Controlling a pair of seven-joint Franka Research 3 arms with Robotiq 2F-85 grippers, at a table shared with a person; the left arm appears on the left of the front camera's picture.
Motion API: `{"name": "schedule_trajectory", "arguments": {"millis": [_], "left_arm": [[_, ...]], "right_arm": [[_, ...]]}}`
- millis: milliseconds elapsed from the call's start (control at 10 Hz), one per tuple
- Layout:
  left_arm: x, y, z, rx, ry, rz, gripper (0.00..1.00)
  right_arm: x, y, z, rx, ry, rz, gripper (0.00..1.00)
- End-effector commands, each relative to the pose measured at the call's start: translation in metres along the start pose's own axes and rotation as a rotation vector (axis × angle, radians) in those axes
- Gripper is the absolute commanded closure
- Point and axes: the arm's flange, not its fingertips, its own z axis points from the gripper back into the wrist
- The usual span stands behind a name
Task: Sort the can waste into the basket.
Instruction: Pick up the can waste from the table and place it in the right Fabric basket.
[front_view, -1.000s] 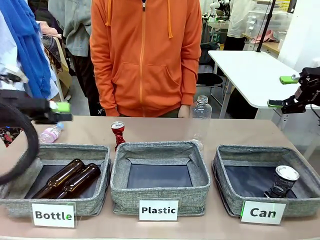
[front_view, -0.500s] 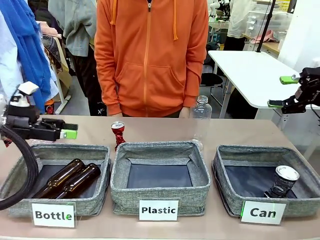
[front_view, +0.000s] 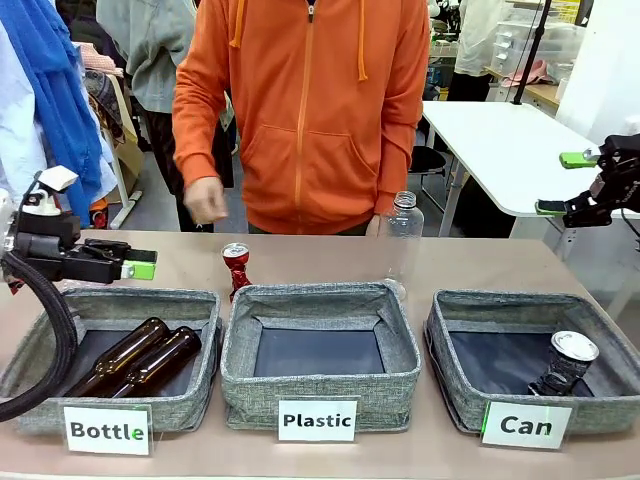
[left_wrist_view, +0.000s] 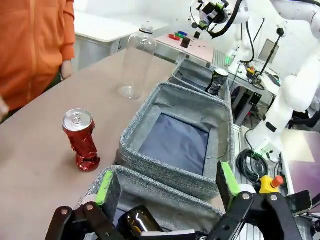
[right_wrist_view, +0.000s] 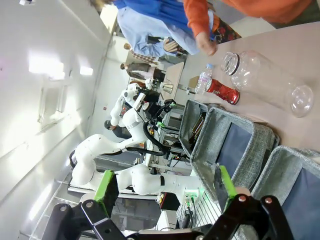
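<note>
The crushed red can (front_view: 236, 268) stands on the table behind the gap between the Bottle and Plastic bins, and is closer in the left wrist view (left_wrist_view: 81, 140). The dark can (front_view: 567, 362) leans in the right corner of the basket labelled "Can" (front_view: 446, 322), which is far off in the left wrist view (left_wrist_view: 186, 74). My left gripper (front_view: 138, 262) hovers open over the Bottle bin's back rim, left of the red can, its fingers (left_wrist_view: 105, 187) spread wide and holding nothing. My right gripper (front_view: 565, 183) hangs open and holding nothing, high at the right, above the Can basket.
The Bottle bin (front_view: 25, 355) holds two brown glass bottles (front_view: 140, 357). The Plastic bin (front_view: 320, 372) is in the middle. A clear plastic bottle (front_view: 400, 240) stands behind it. A person in an orange hoodie stands at the far edge, one hand (front_view: 205, 200) raised over the table.
My left gripper lowered a little above the Bottle bin's back rim. The person shifted and raised a hand. The right arm stayed still.
</note>
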Motion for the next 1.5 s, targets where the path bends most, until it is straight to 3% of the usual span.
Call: {"name": "schedule_trajectory", "arguments": {"millis": [0, 200, 300, 400, 600, 700, 900, 1000, 1200, 1400], "left_arm": [[0.009, 0.028, -0.015, 0.001, 0.060, 0.027, 0.00], [0.027, 0.069, -0.023, -0.136, 0.084, 0.083, 0.00], [0.031, 0.082, -0.023, -0.074, 0.082, 0.058, 0.00], [0.035, 0.076, -0.001, -0.186, 0.067, 0.077, 0.00], [0.028, 0.017, 0.099, -0.476, -0.026, 0.047, 0.00], [0.020, -0.013, 0.148, -0.472, -0.111, 0.031, 0.00], [0.001, -0.051, 0.232, -0.260, -0.249, 0.025, 0.00], [-0.014, -0.060, 0.262, -0.296, -0.248, 0.012, 0.00], [-0.039, -0.087, 0.289, -0.232, -0.326, 0.009, 0.00], [-0.049, -0.093, 0.291, -0.218, -0.340, -0.001, 0.00]], "right_arm": [[0.000, 0.002, 0.003, -0.001, 0.017, 0.023, 0.00], [0.000, 0.002, 0.003, -0.001, 0.017, 0.023, 0.00], [0.000, 0.002, 0.003, -0.001, 0.017, 0.023, 0.00], [0.000, 0.002, 0.003, -0.001, 0.017, 0.023, 0.00], [0.000, 0.002, 0.003, -0.001, 0.017, 0.023, 0.00], [0.000, 0.002, 0.003, -0.001, 0.017, 0.023, 0.00], [0.000, 0.002, 0.003, -0.001, 0.017, 0.023, 0.00], [0.000, 0.002, 0.003, -0.001, 0.017, 0.023, 0.00], [0.000, 0.002, 0.003, -0.001, 0.017, 0.023, 0.00], [0.000, 0.002, 0.003, -0.001, 0.017, 0.023, 0.00]]}}
